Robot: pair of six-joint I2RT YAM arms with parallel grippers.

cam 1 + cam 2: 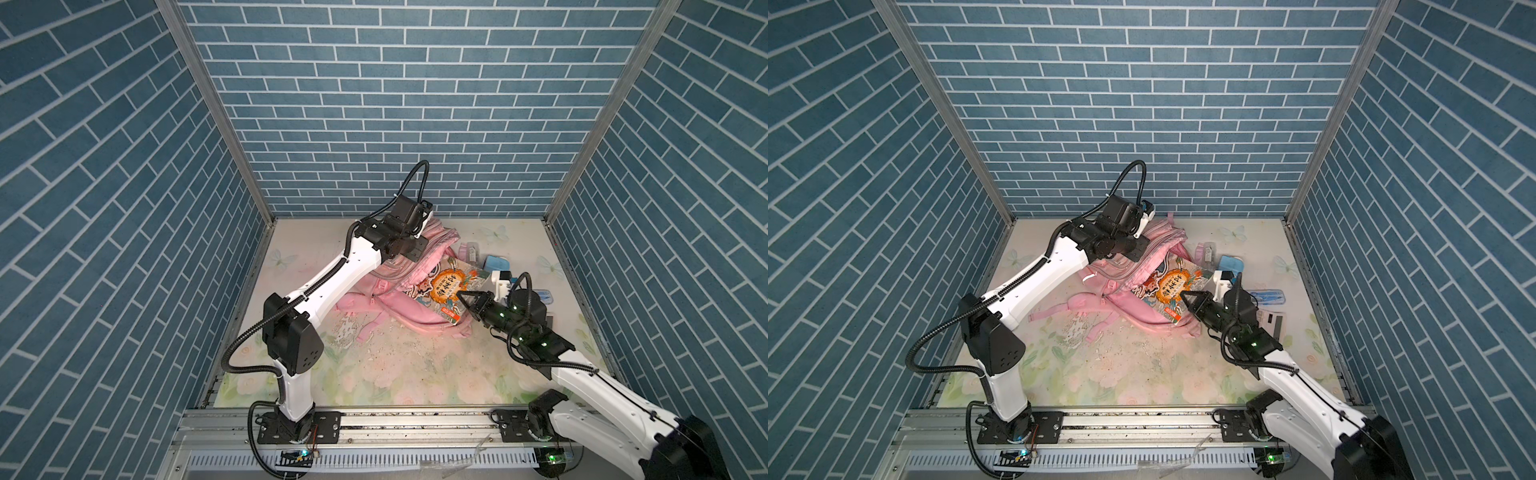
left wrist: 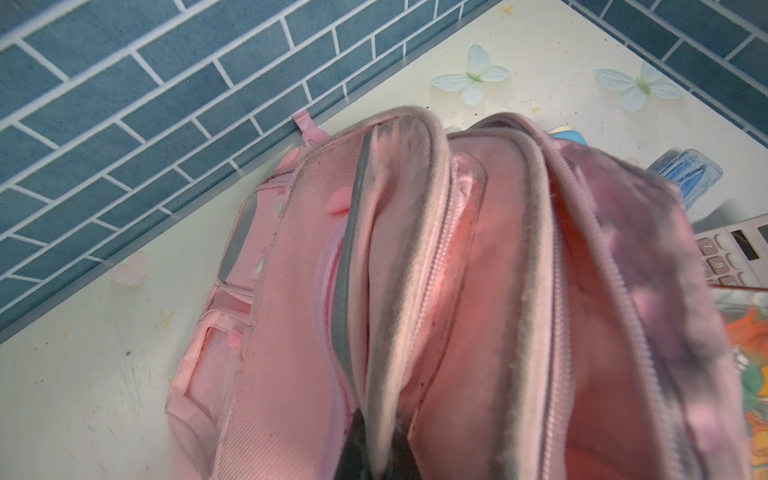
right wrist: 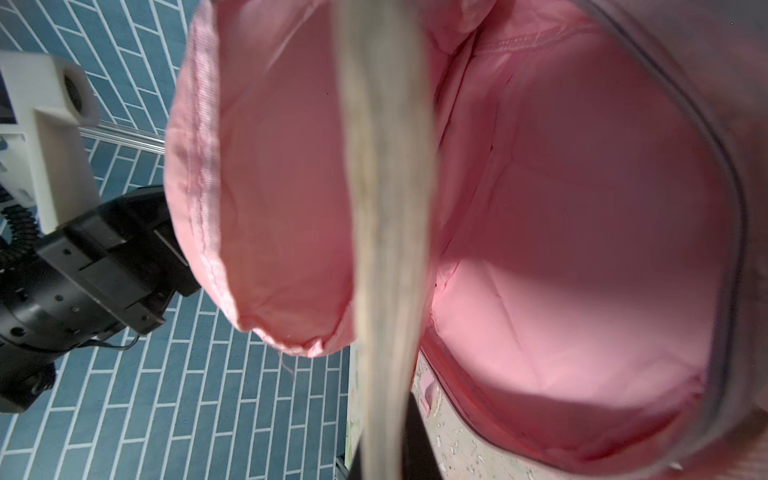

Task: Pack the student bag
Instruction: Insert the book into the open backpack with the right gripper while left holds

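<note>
The aluminium rail (image 1: 374, 419) with both arm bases lies nearest, along the front of the desk (image 1: 395, 374). From it the left arm (image 1: 332, 278) reaches to the back; in the left wrist view its jaws are closed on a grey-edged flap of the student bag (image 1: 415, 316) and hold the mouth up. The bag lies at the back centre of the desk. A colourful book (image 1: 442, 291) slants over its mouth; the jaws of the right arm (image 1: 590, 382) are closed on the book's near edge.

I judge four risks: the book corner can catch on the inner divider (image 3: 266, 187) or the zip rim; the pinch on soft fabric can slip, so the mouth falls shut; a hard push can drag the whole bag; the right arm can also knock the calculator (image 2: 731, 249) beside it.
</note>
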